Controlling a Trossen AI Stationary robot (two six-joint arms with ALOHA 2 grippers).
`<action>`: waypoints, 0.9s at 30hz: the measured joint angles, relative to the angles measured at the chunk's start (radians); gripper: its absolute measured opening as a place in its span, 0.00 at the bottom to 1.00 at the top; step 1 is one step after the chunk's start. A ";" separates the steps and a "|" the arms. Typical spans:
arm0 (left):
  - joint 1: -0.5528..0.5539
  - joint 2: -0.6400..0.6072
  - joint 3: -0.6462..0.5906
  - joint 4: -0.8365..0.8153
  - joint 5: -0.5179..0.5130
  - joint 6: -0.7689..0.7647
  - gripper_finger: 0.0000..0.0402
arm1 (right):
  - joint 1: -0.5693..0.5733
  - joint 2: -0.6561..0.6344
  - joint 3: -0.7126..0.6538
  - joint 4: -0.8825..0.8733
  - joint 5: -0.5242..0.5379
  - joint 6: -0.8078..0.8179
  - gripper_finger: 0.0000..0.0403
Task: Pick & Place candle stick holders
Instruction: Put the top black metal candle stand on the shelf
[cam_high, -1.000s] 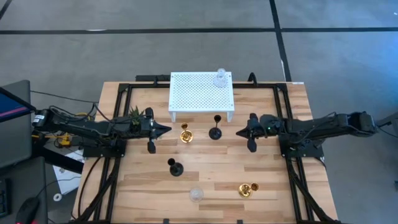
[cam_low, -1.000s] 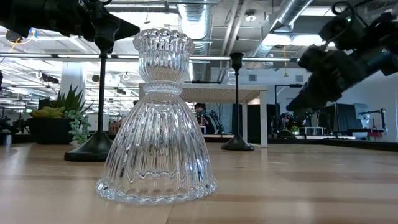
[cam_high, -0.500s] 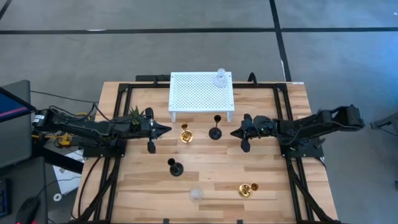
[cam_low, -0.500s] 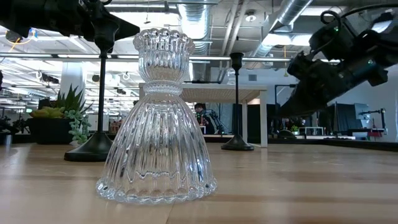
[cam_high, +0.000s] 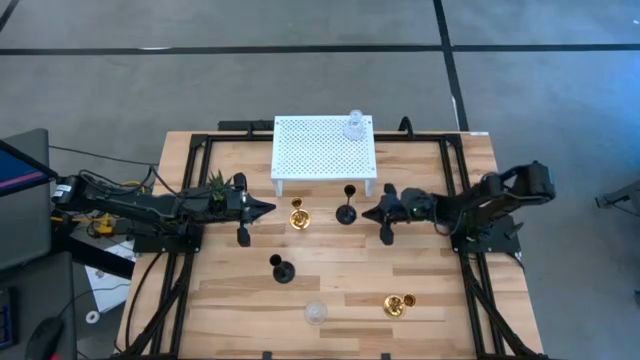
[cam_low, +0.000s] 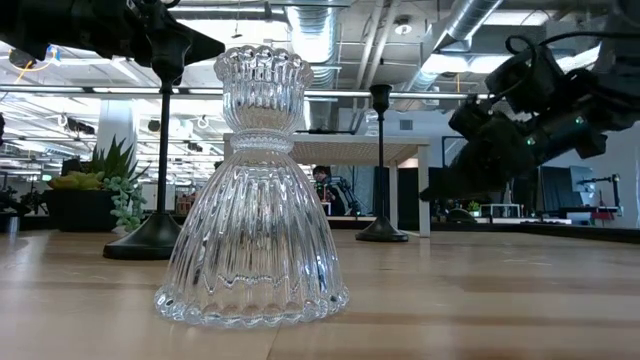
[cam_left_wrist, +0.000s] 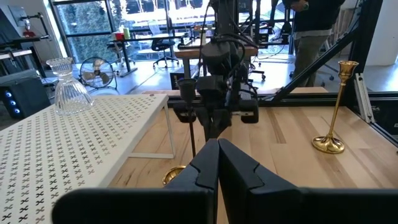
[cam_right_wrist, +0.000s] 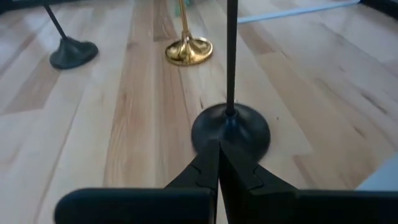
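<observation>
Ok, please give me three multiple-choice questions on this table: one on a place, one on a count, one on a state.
1. Which thing is nearest the right gripper?
A. a gold holder
B. the black holder in front of the rack
C. the green plant

2. How many holders stand on the rack?
A. none
B. one
C. three

3. The right gripper is:
A. shut and empty
B. shut on a gold holder
C. wide open

Answers:
1 B: in the high view the gripper tip is just beside that holder.
2 B: only a glass holder stands there, at a rear corner.
3 A: the right wrist view shows its fingers pressed together with nothing between them.
</observation>
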 joint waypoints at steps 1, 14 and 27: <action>0.000 0.000 0.000 0.000 0.000 0.000 0.02 | 0.000 0.017 0.000 0.019 0.000 0.000 0.00; 0.000 0.000 0.000 0.000 0.000 0.000 0.02 | 0.000 0.179 0.119 0.078 0.007 0.035 0.16; 0.000 0.000 0.000 0.000 0.000 0.000 0.02 | 0.001 0.198 0.163 0.075 -0.001 0.131 0.54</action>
